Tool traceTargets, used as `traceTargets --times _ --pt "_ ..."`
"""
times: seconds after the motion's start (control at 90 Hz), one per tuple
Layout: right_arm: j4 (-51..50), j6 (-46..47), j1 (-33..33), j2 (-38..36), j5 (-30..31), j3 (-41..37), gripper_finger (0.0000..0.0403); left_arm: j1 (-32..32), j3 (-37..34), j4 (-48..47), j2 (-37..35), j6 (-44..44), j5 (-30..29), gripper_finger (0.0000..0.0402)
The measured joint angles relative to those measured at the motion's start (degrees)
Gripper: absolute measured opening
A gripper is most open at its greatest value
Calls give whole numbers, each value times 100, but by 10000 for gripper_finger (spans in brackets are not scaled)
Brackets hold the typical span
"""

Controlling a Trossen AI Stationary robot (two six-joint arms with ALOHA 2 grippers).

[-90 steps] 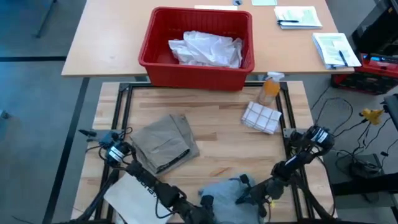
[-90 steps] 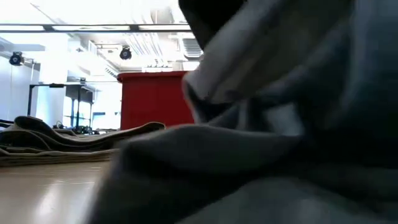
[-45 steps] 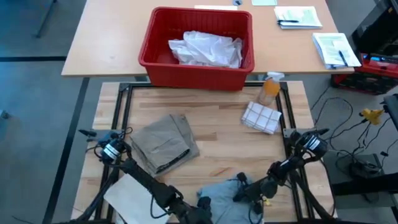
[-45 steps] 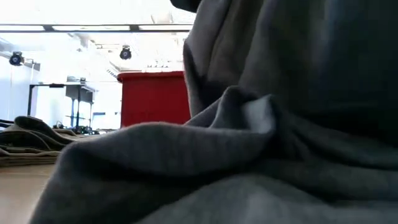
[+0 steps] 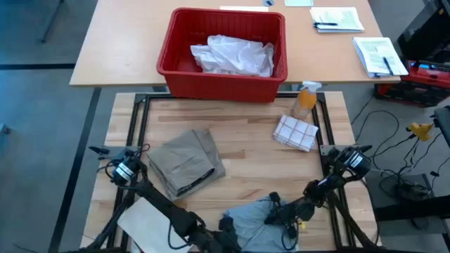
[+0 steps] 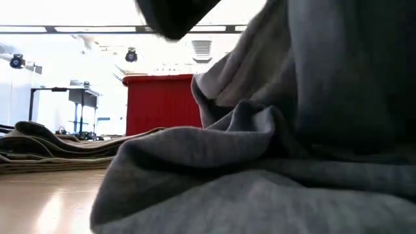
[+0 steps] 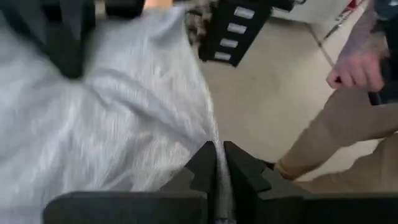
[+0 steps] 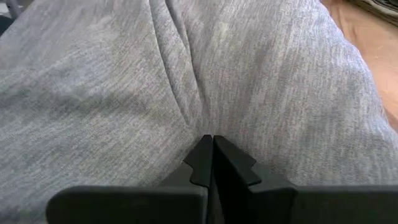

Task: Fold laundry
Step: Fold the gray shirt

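Observation:
The grey T-shirt [image 5: 252,219] lies bunched at the table's near edge, and it fills most of the low view [image 6: 273,156]. My left gripper [image 5: 226,225] is shut on its left side and my right gripper [image 5: 273,206] is shut on its right side. A khaki-tan piece [image 5: 184,164] lies folded flat on the table's left half. The white shirt [image 5: 232,55] sits crumpled in the red basket [image 5: 176,67]. My left gripper pinches an edge of the grey T-shirt [image 7: 210,138] between its two shut fingers. The cloth spreads away from the fingertips in slack folds. My right gripper pinches a raised fold of the grey T-shirt [image 8: 200,127] between its two shut fingers. Creases run from the fingertips outward across the cloth.
A white checked cloth [image 5: 294,132] and a spray bottle [image 5: 305,98] stand at the far right. A stiff white bag [image 5: 149,221] lies at the near left. Papers [image 5: 380,55] lie on the desk behind. A person's hand [image 7: 349,70] shows beyond the table's near edge.
My right gripper has moved a little toward the far edge with the T-shirt's right side. In the low view the bunched grey cloth has shifted and its folds have changed shape; it stays on the table's near part.

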Motion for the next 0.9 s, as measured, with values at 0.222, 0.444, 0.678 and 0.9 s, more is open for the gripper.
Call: traceTargets --times 0.222,0.444,0.678,0.9 --pt "12 -35 0 0 -6 -2 0 4 0 231 0 -535 471 170" --pt "61 -50 8 -5 -85 -16 0 23 0 211 -163 -40 -954 325" --pt "-249 -64 127 -624 -141 -79 0 738 2 164 136 313 -1180 329" --pt "-2351 719 201 -2345 562 -182 0 928 9 655 405 825 -1025 268"
